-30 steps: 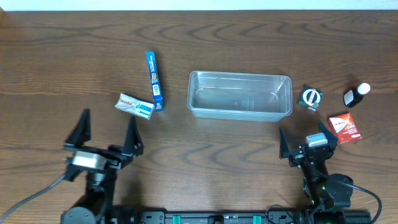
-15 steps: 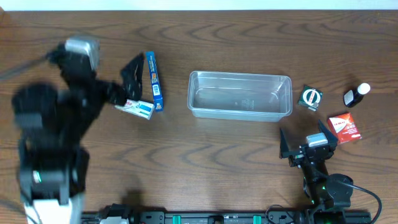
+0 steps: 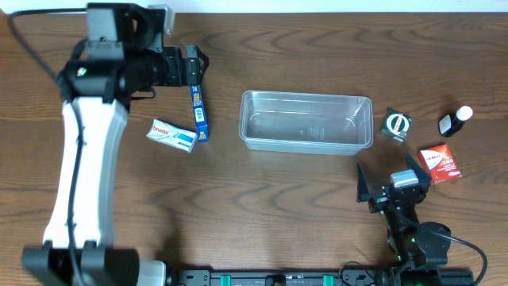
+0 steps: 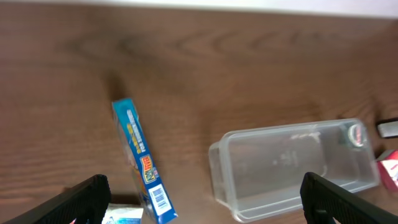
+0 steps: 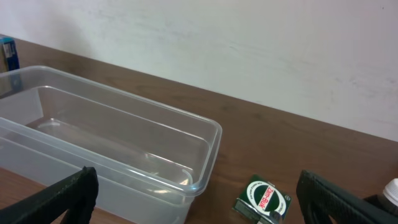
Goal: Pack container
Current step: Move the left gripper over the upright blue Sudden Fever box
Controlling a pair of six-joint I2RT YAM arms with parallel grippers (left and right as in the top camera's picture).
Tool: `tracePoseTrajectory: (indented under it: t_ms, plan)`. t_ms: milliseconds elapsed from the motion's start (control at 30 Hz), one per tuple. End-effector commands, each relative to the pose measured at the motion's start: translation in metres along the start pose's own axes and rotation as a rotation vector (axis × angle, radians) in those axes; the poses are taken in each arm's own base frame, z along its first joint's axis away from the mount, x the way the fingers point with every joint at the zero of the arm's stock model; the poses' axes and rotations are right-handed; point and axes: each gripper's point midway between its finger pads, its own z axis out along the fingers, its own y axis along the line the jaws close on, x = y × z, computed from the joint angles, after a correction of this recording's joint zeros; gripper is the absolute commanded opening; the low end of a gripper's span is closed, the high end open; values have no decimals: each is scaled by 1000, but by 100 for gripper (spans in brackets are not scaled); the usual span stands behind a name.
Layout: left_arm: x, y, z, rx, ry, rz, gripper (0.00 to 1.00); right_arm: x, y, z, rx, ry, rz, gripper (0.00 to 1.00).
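Observation:
The clear container (image 3: 306, 95) stands empty at mid-table; it also shows in the left wrist view (image 4: 292, 171) and the right wrist view (image 5: 124, 102). My left gripper (image 3: 190, 67) is open and empty, raised above the far end of a long blue box (image 3: 198, 103). In the left wrist view its fingers (image 4: 205, 205) frame the blue box (image 4: 140, 158) and the container. My right gripper (image 3: 393, 184) is open and empty near the front edge, right of the container. Its wrist view (image 5: 199, 205) faces the container's right end.
A white box (image 3: 172, 135) lies beside the blue box. Right of the container are a green box (image 3: 396, 125), a dark bottle with a white cap (image 3: 455, 121) and a red box (image 3: 440, 163). The green box (image 5: 264, 196) also shows in the right wrist view.
My left arm has swung from the front left of the table up to the far left, over the blue box. The right arm has not moved.

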Motion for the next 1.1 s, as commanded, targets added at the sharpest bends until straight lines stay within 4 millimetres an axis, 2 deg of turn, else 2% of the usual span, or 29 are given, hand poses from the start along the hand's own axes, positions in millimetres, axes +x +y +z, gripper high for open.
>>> tracePoseTrajectory:
  t_ms: [0,233,400,567,733,867,1067]
  plan:
    - [3,5,19,14,43,0,98,1,2,0,-7,2,7,99]
    - [16,22,59,6,122,-31,98,1,2,0,-7,2,8,99]
    - [13,27,62,-15,111,-24,98,1,2,0,-7,2,7,99]
    - [29,55,70,-227,141,-91,98,1,2,0,-7,2,7,99]
    - [51,54,85,-338,191,-49,98,1,2,0,-7,2,7,99]
    - [53,58,91,-456,154,-49,98,1,2,0,-7,2,7,99]
    - [59,62,98,-481,123,-144,98,1,2,0,-7,2,7,99]
